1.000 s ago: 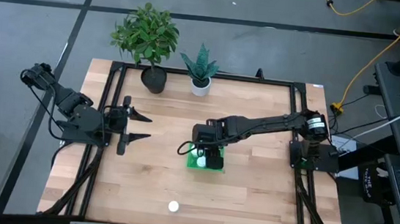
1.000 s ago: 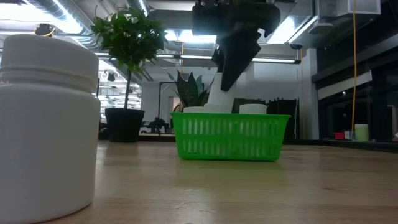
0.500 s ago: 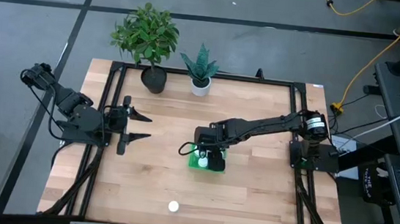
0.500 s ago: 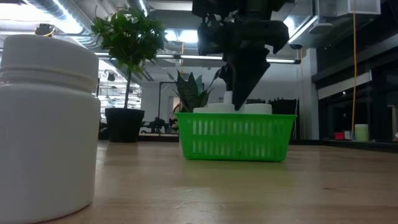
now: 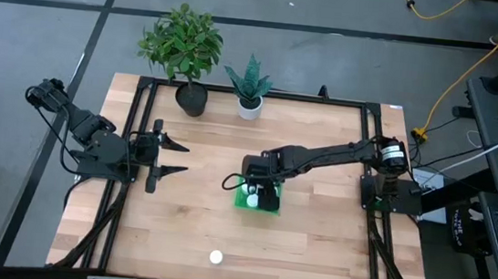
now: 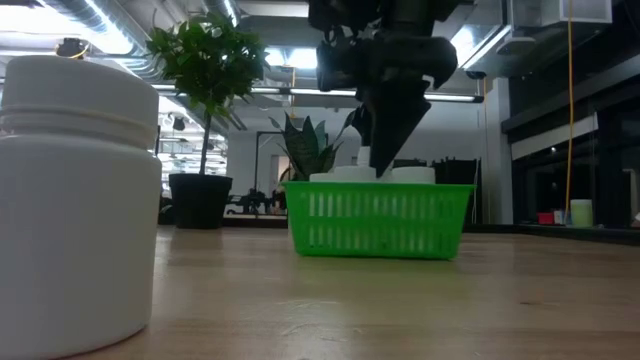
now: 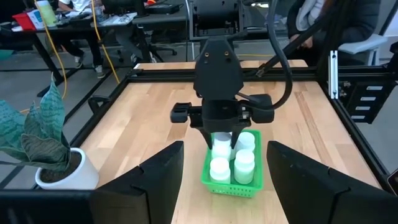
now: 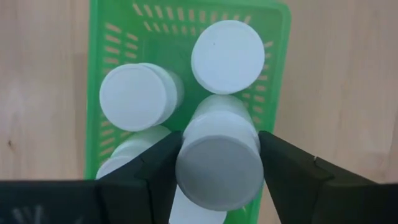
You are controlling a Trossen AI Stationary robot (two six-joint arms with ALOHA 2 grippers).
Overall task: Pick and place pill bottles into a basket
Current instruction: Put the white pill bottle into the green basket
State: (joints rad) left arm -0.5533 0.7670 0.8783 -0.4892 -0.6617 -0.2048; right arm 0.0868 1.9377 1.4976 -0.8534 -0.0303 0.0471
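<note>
**Bottle going into the basket**

My right claw [image 8: 217, 168] is clamped on a bottle [image 8: 219, 163] over the green basket [image 5: 256, 204], among other bottles. Next I should release it. One bottle [image 5: 216, 257] waits on the surface. My left claw [image 5: 172, 157] is parked, spread apart.

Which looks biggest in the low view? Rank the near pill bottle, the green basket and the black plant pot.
1. Near pill bottle, largest only because it stands closest to the camera.
2. Green basket.
3. Black plant pot, smallest and farthest back.
</note>
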